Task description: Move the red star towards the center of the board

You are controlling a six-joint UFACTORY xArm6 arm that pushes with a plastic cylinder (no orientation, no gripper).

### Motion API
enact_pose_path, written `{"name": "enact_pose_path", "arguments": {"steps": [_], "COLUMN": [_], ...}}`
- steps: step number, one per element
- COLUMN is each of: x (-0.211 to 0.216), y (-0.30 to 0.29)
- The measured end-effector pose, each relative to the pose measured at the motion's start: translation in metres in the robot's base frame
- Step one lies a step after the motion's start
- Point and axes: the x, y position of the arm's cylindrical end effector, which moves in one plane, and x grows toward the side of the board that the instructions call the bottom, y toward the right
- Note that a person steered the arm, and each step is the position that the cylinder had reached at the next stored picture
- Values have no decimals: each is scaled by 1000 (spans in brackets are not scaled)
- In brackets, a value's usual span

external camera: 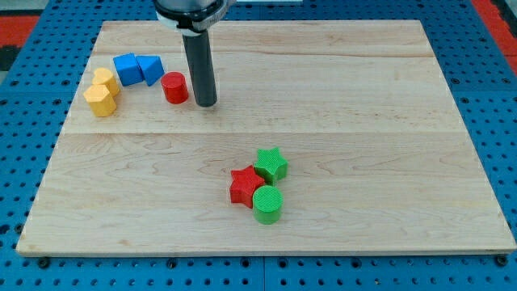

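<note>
The red star (244,186) lies on the wooden board (363,121), below and slightly to the left of the board's middle. It touches a green star (271,164) at its upper right and a green cylinder (266,204) at its lower right. My tip (207,104) is at the end of the dark rod in the upper left part of the board, well above and to the left of the red star. It stands just right of a red cylinder (174,87), with a small gap between them.
At the upper left are a blue cube (127,69) and a blue wedge-like block (150,69) side by side. Two yellow blocks (102,90) sit left of the red cylinder. A blue pegboard (32,121) surrounds the board.
</note>
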Motion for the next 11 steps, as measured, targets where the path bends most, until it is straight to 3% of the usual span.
{"name": "enact_pose_path", "arguments": {"steps": [3, 5, 6, 7, 9, 10, 11], "x": [128, 183, 176, 143, 96, 89, 113], "y": [-48, 49, 76, 69, -1, -14, -8]}}
